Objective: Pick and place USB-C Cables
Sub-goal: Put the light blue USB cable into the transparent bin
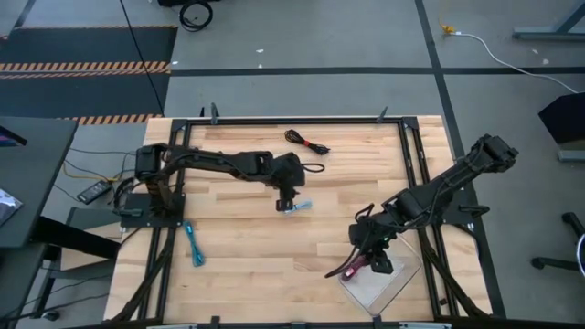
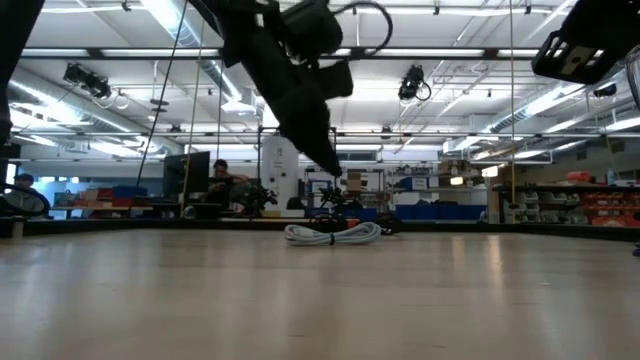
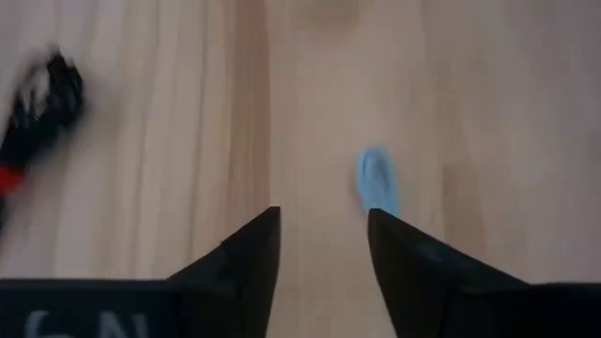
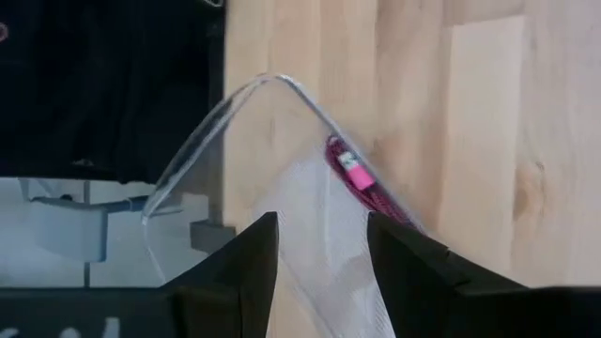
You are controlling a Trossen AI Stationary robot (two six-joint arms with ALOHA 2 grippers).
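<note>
Even, bright light is falling on the wooden bench (image 1: 247, 247) from overhead, and the arms are casting only soft, short shadows on it. In the low view, long ceiling strip lights (image 2: 180, 20) are glowing brightly and washing out to white, while the near arm (image 2: 300, 90) is showing as a dark silhouette against them. The bench surface nearest that camera is blurring out of focus. In the left wrist view, the whole picture is smearing: the pale blue cable (image 3: 377, 183) and the black-and-red cable (image 3: 38, 117) are both looking soft-edged. In the right wrist view, the clear tray (image 4: 235, 160) is catching faint glare along its rim.
</note>
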